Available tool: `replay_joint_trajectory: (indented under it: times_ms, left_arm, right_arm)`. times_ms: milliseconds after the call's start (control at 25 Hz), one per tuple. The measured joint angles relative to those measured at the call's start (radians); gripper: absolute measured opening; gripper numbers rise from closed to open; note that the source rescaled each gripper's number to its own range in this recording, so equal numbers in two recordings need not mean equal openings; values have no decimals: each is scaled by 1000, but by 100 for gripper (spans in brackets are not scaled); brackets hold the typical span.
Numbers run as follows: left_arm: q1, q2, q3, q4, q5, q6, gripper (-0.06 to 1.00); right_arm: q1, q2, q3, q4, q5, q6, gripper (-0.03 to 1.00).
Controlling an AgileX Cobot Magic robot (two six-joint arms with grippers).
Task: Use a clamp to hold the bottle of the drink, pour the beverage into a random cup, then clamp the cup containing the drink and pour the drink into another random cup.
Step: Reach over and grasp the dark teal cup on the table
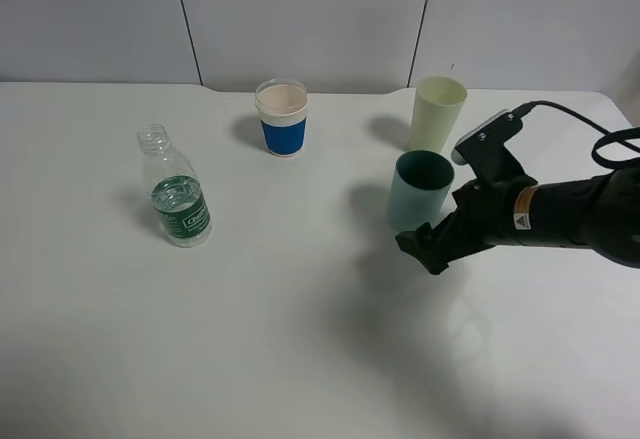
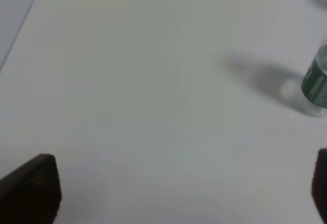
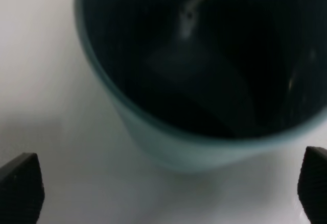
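Bottle stood upright, uncapped, on the left of the table. Blue-sleeved cup and pale cup stood near the far edge, well apart. Teal cup stood near the pale cup. Right gripper was just beside the teal cup's base.

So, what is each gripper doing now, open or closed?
Left gripper: open, holding nothing.
Right gripper: open, holding nothing; the teal cup stands just ahead of it.
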Motion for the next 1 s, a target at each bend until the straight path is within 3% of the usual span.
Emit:
replay_joint_trajectory:
  times_ms: [120, 320, 400, 560, 720, 800, 840, 920, 1000]
  left_arm:
    - [0, 0, 0, 0, 0, 0, 100]
    - [0, 0, 0, 0, 0, 0, 100]
    - [0, 0, 0, 0, 0, 0, 100]
    - [0, 0, 0, 0, 0, 0, 100]
    - [0, 0, 0, 0, 0, 0, 100]
    - [0, 0, 0, 0, 0, 0, 100]
    - [0, 0, 0, 0, 0, 0, 100]
    - [0, 0, 0, 0, 0, 0, 100]
    - [0, 0, 0, 0, 0, 0, 100]
  right_arm:
    - [0, 0, 0, 68, -50, -142, 100]
    - [0, 0, 0, 102, -80, -215, 100]
    - [0, 0, 0, 206, -155, -320, 100]
    - [0, 11, 6, 226, -203, -395, 100]
    - [0, 78, 80, 299, -415, -475, 100]
    - [0, 122, 149, 353, -603, -518, 100]
    - [0, 122, 149, 353, -603, -518, 100]
    - [0, 155, 191, 385, -732, -544, 100]
    - [0, 181, 208, 400, -800, -548, 100]
